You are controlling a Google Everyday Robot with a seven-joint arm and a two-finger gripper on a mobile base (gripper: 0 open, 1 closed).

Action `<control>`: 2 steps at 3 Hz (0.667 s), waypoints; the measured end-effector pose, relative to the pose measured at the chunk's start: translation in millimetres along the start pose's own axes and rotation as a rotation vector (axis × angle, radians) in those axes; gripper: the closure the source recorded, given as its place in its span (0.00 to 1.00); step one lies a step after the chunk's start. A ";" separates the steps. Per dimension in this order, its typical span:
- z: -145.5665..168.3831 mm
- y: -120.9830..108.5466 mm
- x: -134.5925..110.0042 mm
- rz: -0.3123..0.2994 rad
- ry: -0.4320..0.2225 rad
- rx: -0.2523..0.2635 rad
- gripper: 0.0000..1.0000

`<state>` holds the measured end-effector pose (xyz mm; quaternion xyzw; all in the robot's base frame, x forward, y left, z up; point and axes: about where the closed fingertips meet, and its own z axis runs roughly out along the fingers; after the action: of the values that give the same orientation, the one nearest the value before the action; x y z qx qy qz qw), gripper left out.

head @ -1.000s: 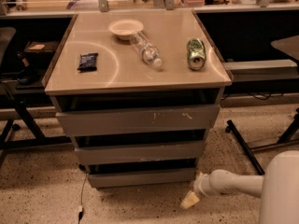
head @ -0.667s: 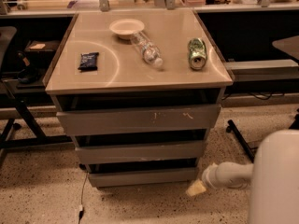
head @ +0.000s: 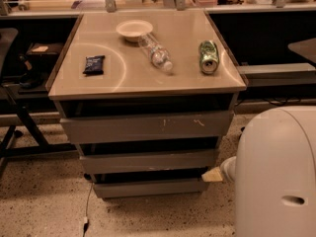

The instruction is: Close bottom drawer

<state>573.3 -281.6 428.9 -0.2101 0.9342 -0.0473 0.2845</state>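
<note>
The bottom drawer (head: 148,187) is the lowest, narrowest grey drawer of the cabinet, with a plain flat front close to the floor. A dark gap shows above its front. My gripper (head: 213,175) shows only as a tan tip at the drawer's right end, just above the front's top edge, next to the middle drawer's right corner. The rest of my arm is hidden behind its large white body (head: 276,174) at the lower right. Whether the tip touches the drawer is not visible.
The middle drawer front (head: 148,161) and the wide top front with orange scratches (head: 148,126) sit above. On the cabinet top lie a white bowl (head: 134,29), a plastic bottle (head: 155,52), a green can (head: 208,56) and a dark packet (head: 94,64). A chair base (head: 15,127) stands left.
The white arm body has swung in and fills the lower right. The gripper tip has risen from near the floor to the bottom drawer's right end.
</note>
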 end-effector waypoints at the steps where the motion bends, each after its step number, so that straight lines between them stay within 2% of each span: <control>1: 0.0 0.0 0.0 -0.001 0.000 0.000 0.00; 2: -3.4 -48.7 22.2 0.137 0.049 0.064 0.00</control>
<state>572.6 -335.3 430.5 -0.1352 0.9510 -0.0627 0.2708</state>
